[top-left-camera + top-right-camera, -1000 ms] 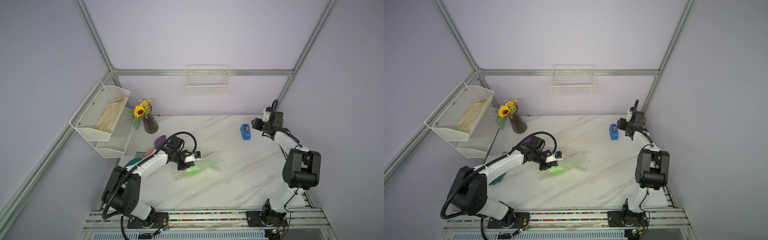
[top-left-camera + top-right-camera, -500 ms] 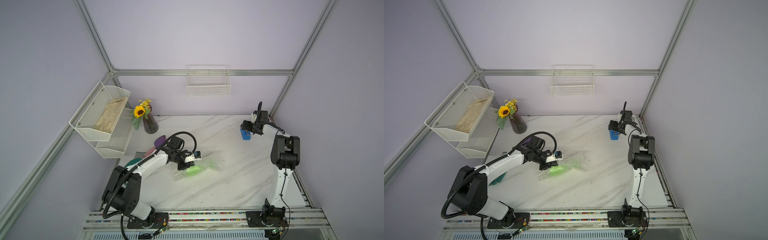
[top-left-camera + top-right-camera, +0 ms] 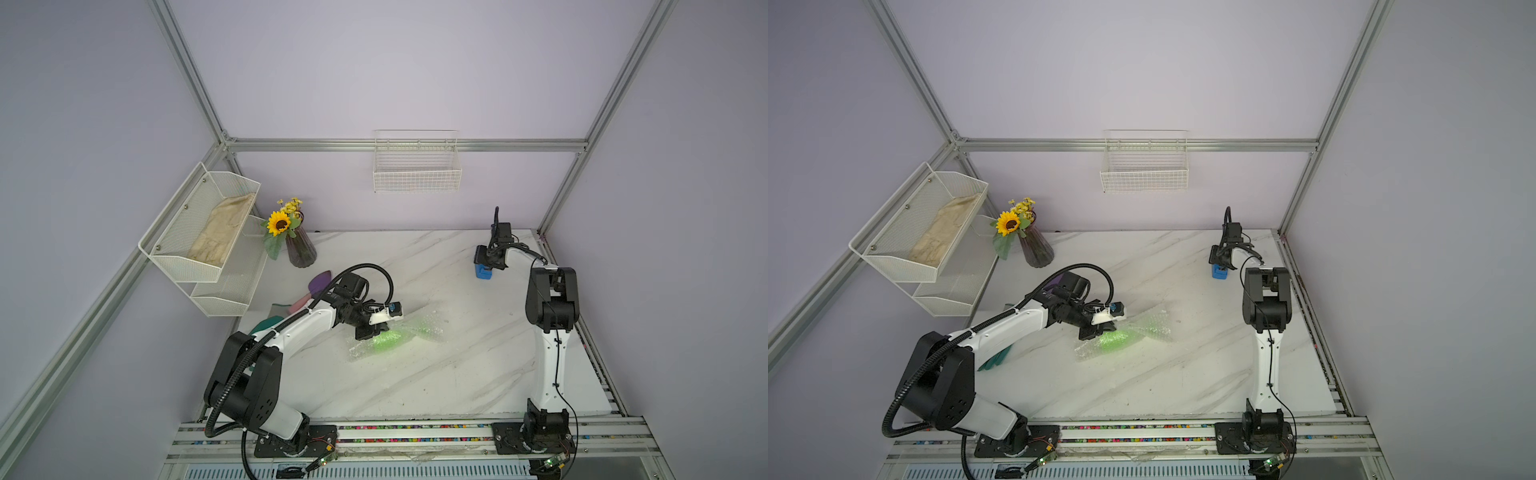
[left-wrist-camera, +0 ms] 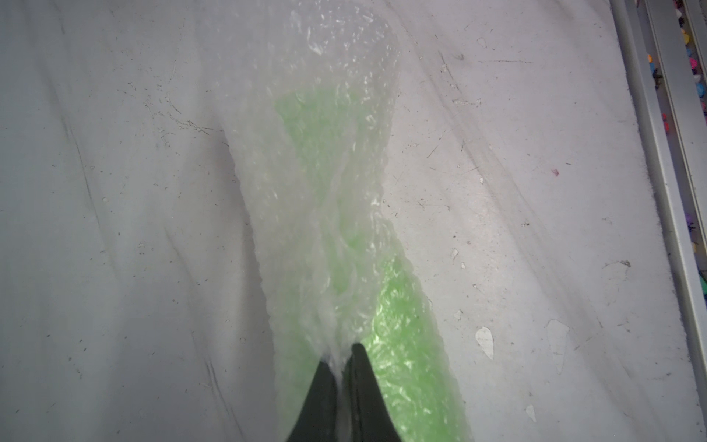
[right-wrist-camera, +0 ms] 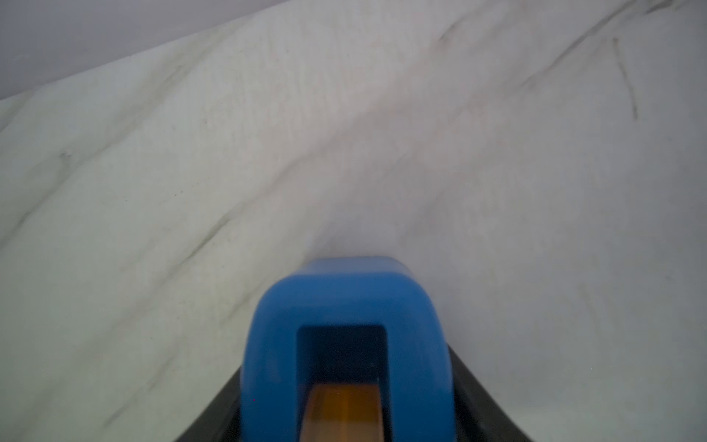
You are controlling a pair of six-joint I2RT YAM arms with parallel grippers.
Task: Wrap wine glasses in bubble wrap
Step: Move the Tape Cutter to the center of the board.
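Wrapping: clear bubble wrap (image 4: 306, 191) around the lime-green plastic goblet (image 4: 317, 126) is pinched by the left hand (image 4: 340, 358).
Blue tape dispenser (image 5: 344, 298) is straddled by the right hand (image 3: 487, 262); grip unclear.

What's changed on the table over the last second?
The right gripper swung to its left, from beside the blue tape dispenser onto it. Its fingers now sit against both sides, apparently gripping it. Unchanged: the left gripper stays pinched shut on the bubble wrap over the lying goblet, and that bundle has not shifted.
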